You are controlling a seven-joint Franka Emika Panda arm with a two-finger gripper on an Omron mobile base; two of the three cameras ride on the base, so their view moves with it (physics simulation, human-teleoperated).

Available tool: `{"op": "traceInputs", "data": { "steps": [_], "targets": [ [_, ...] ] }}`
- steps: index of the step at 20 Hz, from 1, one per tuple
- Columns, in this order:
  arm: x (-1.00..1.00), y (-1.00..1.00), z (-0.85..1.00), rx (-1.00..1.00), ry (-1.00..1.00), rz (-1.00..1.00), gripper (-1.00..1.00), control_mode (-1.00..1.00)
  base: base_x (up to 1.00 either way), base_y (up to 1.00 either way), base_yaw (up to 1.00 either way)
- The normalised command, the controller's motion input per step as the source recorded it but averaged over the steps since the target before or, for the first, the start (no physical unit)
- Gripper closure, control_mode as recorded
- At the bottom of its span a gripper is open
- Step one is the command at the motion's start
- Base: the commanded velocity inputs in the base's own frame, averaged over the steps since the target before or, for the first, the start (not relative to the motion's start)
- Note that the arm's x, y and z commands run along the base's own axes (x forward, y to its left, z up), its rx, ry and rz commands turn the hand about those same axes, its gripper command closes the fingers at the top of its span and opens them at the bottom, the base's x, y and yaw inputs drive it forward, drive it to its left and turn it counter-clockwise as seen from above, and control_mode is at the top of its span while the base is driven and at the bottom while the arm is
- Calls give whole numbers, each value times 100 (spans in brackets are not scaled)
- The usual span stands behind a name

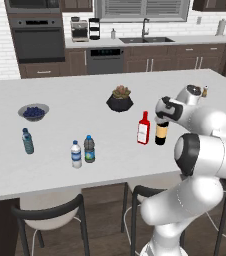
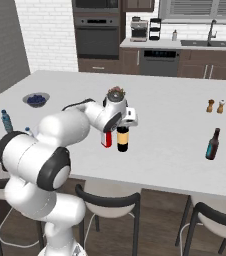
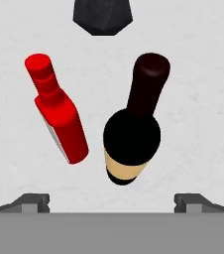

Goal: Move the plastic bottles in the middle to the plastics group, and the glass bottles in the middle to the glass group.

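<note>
Gripper (image 3: 112, 201) open above the dark brown glass bottle with yellow-orange label (image 1: 160, 134), nothing held.
You've got that bottle upright mid-table (image 1: 60, 80), red bottle with red cap and white label (image 1: 143, 128) just beside it on its left, black plant pot (image 1: 119, 102) behind both. Small grey-clear plastic bottle with blue cap (image 1: 89, 149) stands further left, just beside the white-clear water bottle with blue label (image 1: 76, 154); teal-tinted bottle (image 1: 28, 141) well left of those. Slim dark glass bottle (image 2: 213, 144) stands far right, near the shakers (image 2: 215, 106).
</note>
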Motion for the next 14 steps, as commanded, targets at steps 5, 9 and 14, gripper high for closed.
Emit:
{"op": "traceInputs", "data": {
  "steps": [5, 9, 14],
  "targets": [
    [8, -1, -11, 7, 0, 0, -100, -100, 0, 0, 0],
    [22, 0, -1, 0, 0, 0, -100, -100, 0, 0, 0],
    [5, -5, 0, 0, -2, 0, -100, -100, 0, 0, 0]
  ]
}}
